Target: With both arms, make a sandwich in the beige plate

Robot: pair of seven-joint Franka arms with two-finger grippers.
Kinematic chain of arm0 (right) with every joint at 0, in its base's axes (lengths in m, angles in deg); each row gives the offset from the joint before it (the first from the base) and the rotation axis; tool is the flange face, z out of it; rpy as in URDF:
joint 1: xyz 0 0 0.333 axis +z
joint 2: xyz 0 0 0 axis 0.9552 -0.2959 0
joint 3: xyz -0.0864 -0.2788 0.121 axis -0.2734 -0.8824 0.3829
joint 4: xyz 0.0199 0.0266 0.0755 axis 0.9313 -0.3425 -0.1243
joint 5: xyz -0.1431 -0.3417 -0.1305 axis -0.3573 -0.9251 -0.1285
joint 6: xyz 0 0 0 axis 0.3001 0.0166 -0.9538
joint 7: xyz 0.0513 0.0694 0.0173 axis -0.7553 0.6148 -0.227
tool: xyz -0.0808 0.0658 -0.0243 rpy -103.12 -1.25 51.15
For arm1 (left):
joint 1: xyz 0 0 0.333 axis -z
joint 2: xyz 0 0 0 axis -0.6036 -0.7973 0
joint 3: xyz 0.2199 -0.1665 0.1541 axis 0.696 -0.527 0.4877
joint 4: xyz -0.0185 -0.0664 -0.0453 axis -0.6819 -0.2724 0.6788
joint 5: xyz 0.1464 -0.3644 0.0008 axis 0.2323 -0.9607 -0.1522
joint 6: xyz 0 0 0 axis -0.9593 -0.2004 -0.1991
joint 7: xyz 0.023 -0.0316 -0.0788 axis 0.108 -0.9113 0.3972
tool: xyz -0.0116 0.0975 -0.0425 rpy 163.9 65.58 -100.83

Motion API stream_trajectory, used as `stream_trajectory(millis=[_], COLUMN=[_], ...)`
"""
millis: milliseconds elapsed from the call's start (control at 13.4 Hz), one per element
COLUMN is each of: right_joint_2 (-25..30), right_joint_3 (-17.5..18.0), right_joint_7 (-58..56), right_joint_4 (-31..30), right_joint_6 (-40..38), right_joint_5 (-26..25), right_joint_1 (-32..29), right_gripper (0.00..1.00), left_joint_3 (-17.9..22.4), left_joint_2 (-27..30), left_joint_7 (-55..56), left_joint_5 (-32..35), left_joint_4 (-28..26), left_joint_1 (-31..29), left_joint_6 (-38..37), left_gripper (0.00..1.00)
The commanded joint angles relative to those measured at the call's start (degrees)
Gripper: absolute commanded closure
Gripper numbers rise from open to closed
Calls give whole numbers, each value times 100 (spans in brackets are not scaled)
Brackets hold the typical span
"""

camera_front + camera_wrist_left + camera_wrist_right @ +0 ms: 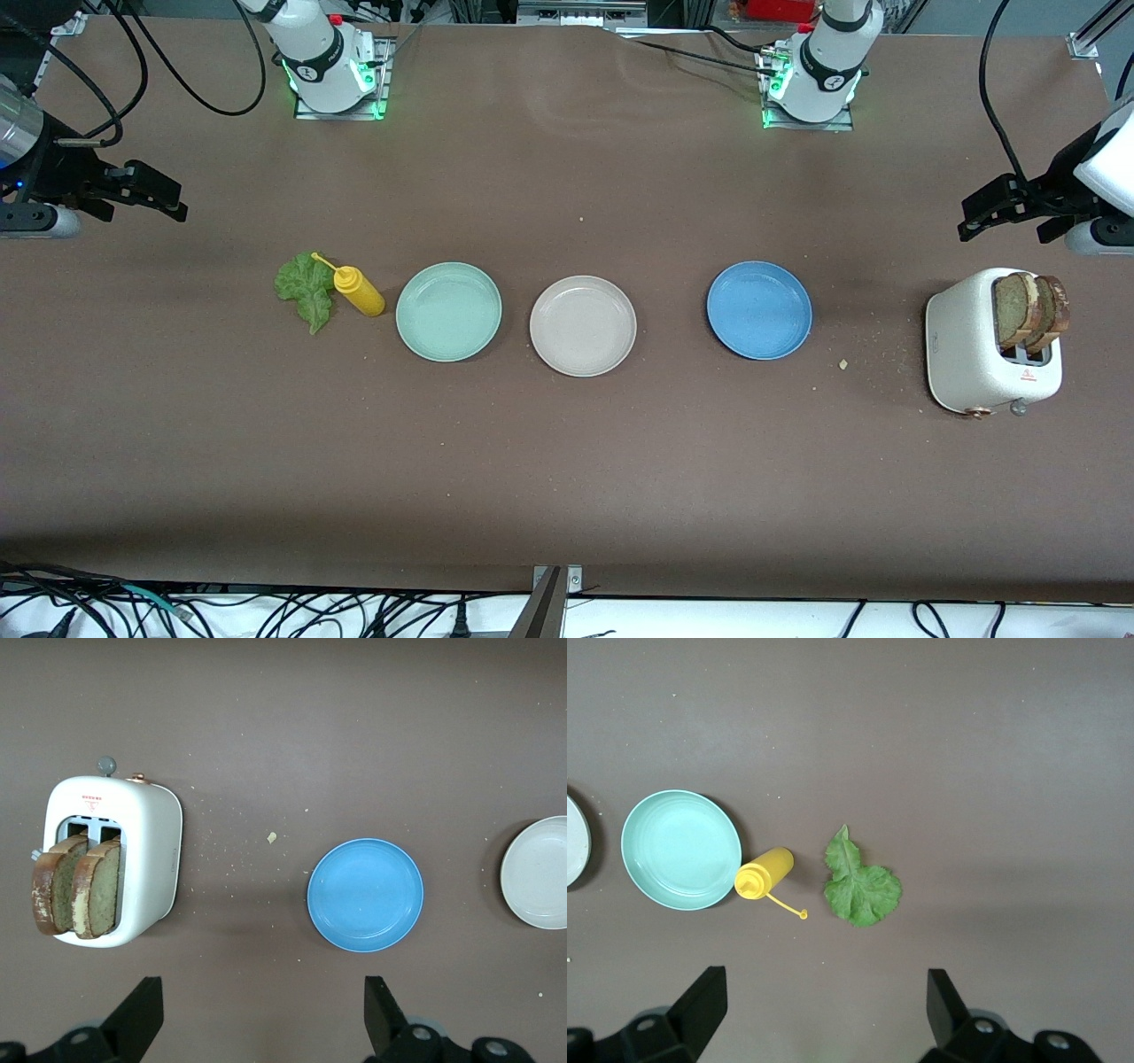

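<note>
Beige plate bare; bread slices in toaster; left gripper and right gripper wide open, empty.

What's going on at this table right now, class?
Nothing is being handled yet. The left gripper hangs open above the toaster, which holds two bread slices. The right gripper hangs open near the lettuce leaf and yellow mustard bottle. The beige plate sits bare between the mint-green plate and blue plate.
</note>
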Motion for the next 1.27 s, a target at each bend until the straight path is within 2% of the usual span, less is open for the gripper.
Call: stream_trajectory(millis=[0,1196], right_joint_2=[0,0], right_joint_3=[5,-4], right_joint_7=[36,36], right_joint_4=[69,69], right_joint_6=[-17,-96], right_joint_5=[20,81], right_joint_1=[-7,-7], right_gripper=[0,0], left_joint_3=[-25,-34], left_joint_2=[-94,-112], left_joint_7=[-89,-98], left_joint_5=[-181,-181], left_joint_4=[157,157], left_joint_1=[-57,-57], left_joint_6=[-20,-20], left_gripper=[0,0])
